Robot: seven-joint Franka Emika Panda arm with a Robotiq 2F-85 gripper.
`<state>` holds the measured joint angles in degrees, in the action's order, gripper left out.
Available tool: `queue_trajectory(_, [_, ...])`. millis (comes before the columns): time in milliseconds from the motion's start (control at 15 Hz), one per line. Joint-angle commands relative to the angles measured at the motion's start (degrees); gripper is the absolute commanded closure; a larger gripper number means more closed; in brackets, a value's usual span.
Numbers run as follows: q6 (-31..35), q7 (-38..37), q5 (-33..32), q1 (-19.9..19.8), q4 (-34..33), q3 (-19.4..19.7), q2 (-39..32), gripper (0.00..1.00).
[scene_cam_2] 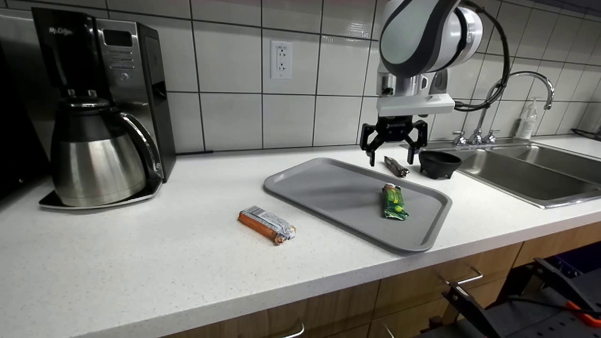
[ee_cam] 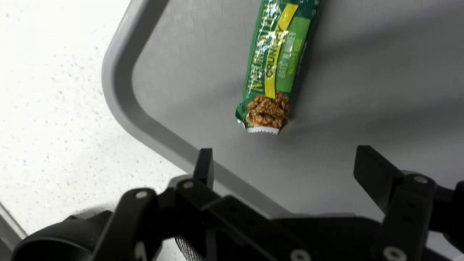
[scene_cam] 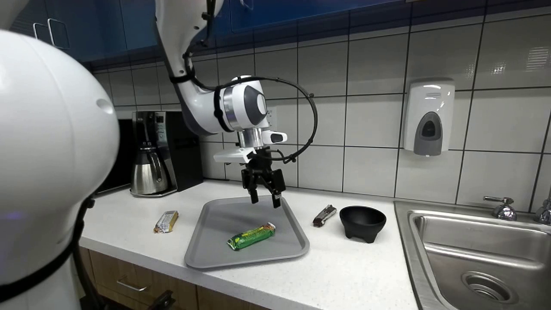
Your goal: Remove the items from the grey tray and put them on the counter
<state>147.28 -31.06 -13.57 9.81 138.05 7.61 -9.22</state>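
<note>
Two jaws spread wide, one green bar point(ee_cam: 277, 65) on one grey tray point(scene_cam_2: 333, 197), two bars point(scene_cam_2: 266, 224) point(scene_cam_2: 396, 166) on counter point(scene_cam_2: 155, 263)

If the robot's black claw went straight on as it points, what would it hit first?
Most likely the grey tray, near one end of the green bar; depth is unclear, so the open gripper might meet the bar first.
</note>
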Motion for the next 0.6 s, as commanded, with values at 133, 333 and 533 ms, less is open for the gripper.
queue_trajectory(133, [-1.9,-5.7,-0.4,-1.1,5.1,-2.5,4.2,0.0])
queue_trajectory(333, [-1.3,-6.4,0.2,-1.7,6.6,-2.7,3.8,0.0])
queue_trajectory(533, [-1.0,-6.3,0.6,-1.9,7.7,-2.8,3.2,0.0])
